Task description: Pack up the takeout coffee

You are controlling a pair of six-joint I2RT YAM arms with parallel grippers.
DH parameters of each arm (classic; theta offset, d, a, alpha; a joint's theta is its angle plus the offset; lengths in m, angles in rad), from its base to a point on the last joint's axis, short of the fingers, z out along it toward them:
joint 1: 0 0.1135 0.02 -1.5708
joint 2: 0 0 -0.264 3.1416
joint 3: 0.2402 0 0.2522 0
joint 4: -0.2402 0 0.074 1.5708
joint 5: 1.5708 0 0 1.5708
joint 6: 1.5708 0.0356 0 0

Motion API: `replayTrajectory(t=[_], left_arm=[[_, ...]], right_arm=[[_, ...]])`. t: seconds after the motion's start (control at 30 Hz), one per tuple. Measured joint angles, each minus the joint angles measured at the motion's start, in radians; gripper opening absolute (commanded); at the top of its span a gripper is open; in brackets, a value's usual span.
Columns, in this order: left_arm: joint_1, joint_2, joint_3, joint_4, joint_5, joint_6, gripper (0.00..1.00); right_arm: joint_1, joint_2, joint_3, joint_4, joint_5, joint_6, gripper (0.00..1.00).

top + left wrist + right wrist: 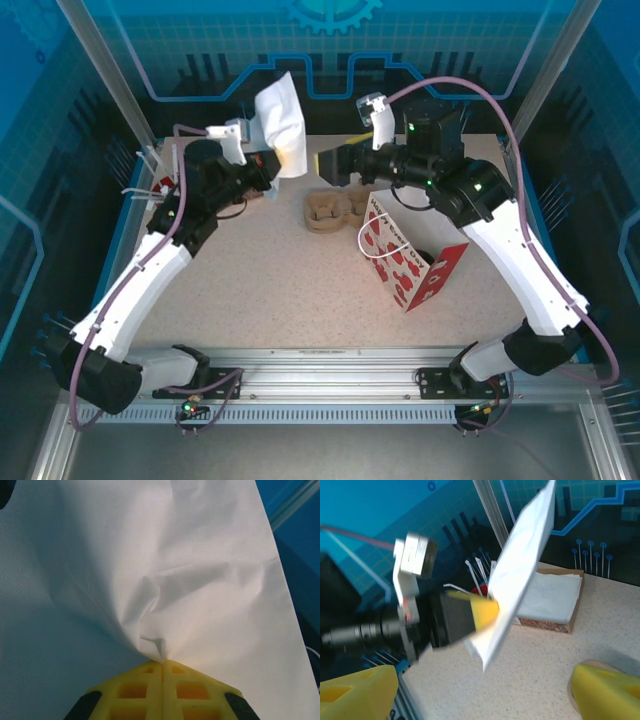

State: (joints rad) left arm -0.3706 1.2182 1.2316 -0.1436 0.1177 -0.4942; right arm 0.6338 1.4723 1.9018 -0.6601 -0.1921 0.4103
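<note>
My left gripper [272,168] is shut on a large white paper sheet [280,122] and holds it up above the table's far left. The paper spreads out from the pinched yellow fingertips [150,672] of the left gripper [162,662]. From the right wrist I see that sheet [520,575] edge-on, with the left gripper [487,612] clamped on it. My right gripper [335,163] is open, its yellow fingers [607,687] far apart and nothing between them [480,700]. A dark shape [425,257] sits in the mouth of the red-and-white gift bag [405,262]; I cannot tell whether it is the takeout coffee.
A brown cardboard cup carrier [335,212] lies mid-table, just under the right gripper. A shallow cardboard box of white paper [552,600] stands at the far left edge. The gift bag stands right of centre. Aluminium frame posts [100,70] ring the table.
</note>
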Motion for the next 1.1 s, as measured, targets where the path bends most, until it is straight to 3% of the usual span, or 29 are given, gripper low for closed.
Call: replayTrajectory(t=[0.23,0.3,0.63,0.67,0.83,0.97,1.1], left_arm=[[-0.13,-0.039,-0.111,0.085,-0.039,-0.064,0.0],[-0.159,-0.043,-0.126,0.103,-0.054,-0.075,0.0],[-0.245,-0.046,-0.151,0.168,-0.124,-0.084,0.0],[-0.249,-0.045,-0.154,0.174,-0.126,-0.084,0.04],[-0.27,-0.045,-0.163,0.203,-0.113,-0.075,0.32],[-0.273,-0.055,-0.182,0.23,-0.04,-0.033,0.58],[-0.274,-0.097,-0.188,0.213,0.032,0.006,0.66]], right_arm=[[-0.026,0.137,0.116,-0.002,0.005,0.087,0.83],[-0.026,0.166,0.129,-0.006,0.014,0.094,0.76],[-0.022,0.18,0.061,-0.028,0.112,0.074,0.04],[-0.021,0.174,0.046,-0.031,0.121,0.07,0.0],[-0.023,0.127,0.02,-0.048,0.13,0.023,0.0],[-0.037,0.05,0.056,-0.134,0.095,-0.079,0.0],[-0.109,-0.025,0.164,-0.272,0.033,-0.18,0.0]])
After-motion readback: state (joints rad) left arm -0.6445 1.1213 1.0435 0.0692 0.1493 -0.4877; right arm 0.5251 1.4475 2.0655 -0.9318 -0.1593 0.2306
